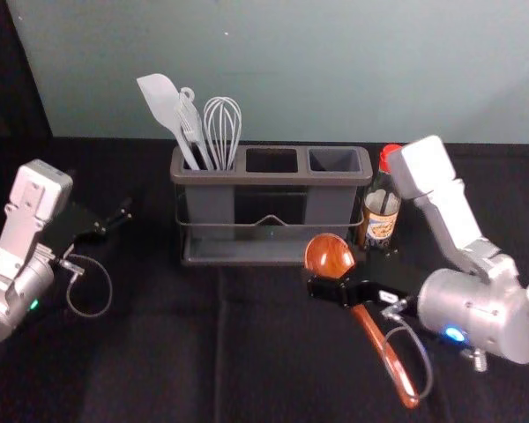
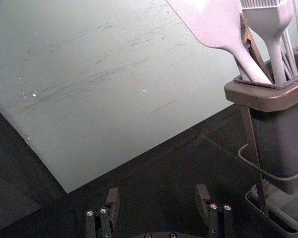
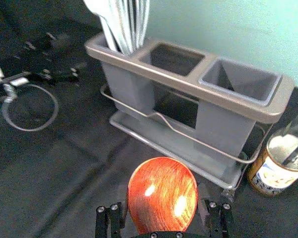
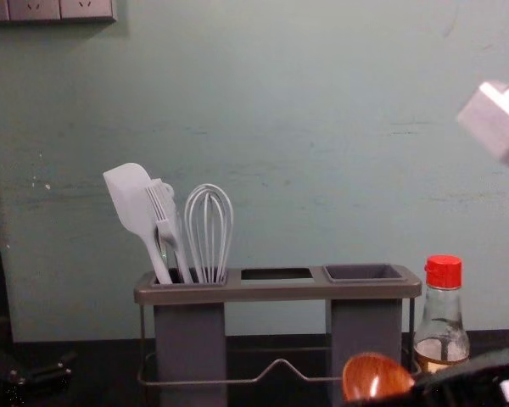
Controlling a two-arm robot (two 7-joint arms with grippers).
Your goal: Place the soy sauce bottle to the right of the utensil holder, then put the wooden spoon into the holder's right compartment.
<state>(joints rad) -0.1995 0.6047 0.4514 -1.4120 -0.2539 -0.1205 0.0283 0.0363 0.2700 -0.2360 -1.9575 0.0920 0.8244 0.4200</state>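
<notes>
My right gripper (image 1: 337,284) holds the spoon (image 1: 329,256), bowl forward, handle slanting back rightward in head view; chest view adds wall sockets (image 4: 36,9). Left of the holder (image 1: 273,177), my left gripper (image 1: 115,220) gapes wide.

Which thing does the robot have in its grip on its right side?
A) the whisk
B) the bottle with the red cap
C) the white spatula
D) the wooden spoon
D: the wooden spoon is between the fingers of the right gripper, in front of the utensil holder.
</notes>
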